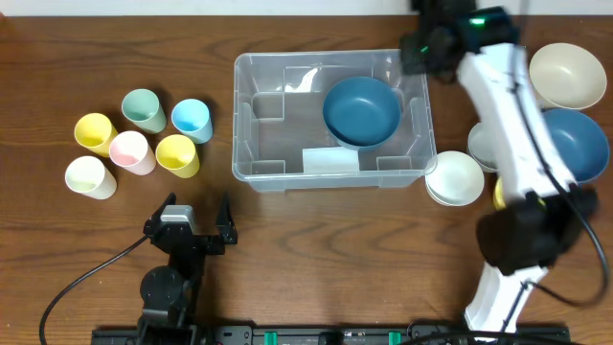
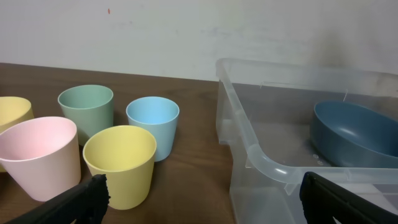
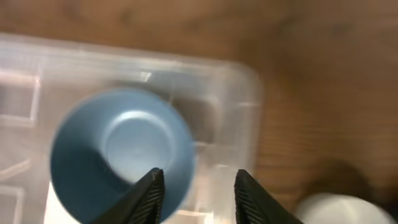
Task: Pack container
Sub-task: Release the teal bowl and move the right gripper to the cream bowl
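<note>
Fingers of the right pincer (image 3: 198, 193) stand apart with nothing between them, hanging over the container (image 1: 278, 144). Just below and to the left of this pincer a dark blue bowl (image 3: 121, 155) sits upright on the container's floor, and the container's rounded corner lies just to the pincer's right. The wrist picture is blurred, so finer detail is lost. Beyond that corner, outside the container, a white bowl (image 1: 454, 177) stands just beside the wall, while a cream bowl (image 1: 568, 75) and a 2nd blue bowl (image 1: 579, 144) lie further out on the wooden table (image 1: 316, 240). The left pincer (image 1: 198, 209) is also spread wide and empty, well above the table. The container stands ahead of it and to its right, its near corner close. Ahead and to its left cluster 6 upright cups: green (image 2: 86, 109), light blue (image 2: 153, 121), yellow (image 2: 119, 162), pink (image 2: 38, 155), another yellow (image 1: 96, 132) and a cream one (image 1: 89, 176), all well apart from the container.
</note>
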`<action>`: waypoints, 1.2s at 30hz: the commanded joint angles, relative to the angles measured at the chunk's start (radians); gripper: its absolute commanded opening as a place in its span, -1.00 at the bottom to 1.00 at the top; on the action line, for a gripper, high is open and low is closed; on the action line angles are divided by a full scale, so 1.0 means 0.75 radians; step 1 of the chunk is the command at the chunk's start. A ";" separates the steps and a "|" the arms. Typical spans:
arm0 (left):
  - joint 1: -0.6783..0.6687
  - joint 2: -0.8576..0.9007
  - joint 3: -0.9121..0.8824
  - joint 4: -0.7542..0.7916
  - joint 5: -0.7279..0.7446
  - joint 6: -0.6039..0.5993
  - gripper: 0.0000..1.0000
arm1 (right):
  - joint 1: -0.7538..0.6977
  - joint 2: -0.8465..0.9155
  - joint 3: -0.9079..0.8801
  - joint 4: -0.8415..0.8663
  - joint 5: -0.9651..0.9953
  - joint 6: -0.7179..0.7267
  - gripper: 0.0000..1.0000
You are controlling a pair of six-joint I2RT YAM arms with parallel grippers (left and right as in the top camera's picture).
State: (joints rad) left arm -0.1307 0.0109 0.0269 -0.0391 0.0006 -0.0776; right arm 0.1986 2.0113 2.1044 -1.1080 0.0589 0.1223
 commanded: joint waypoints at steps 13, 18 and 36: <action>0.007 -0.009 -0.031 -0.044 -0.014 0.004 0.96 | -0.690 0.031 0.029 0.003 0.077 0.355 0.43; 0.007 -0.009 -0.030 -0.044 -0.014 0.004 0.96 | -0.888 0.134 0.029 0.012 -0.015 0.331 0.50; 0.007 -0.009 -0.030 -0.044 -0.014 0.004 0.96 | -1.031 0.524 0.029 0.241 -0.186 0.035 0.43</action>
State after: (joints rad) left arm -0.1307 0.0109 0.0269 -0.0391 0.0006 -0.0776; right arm -0.5819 2.3878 2.1288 -0.9463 -0.0509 0.1921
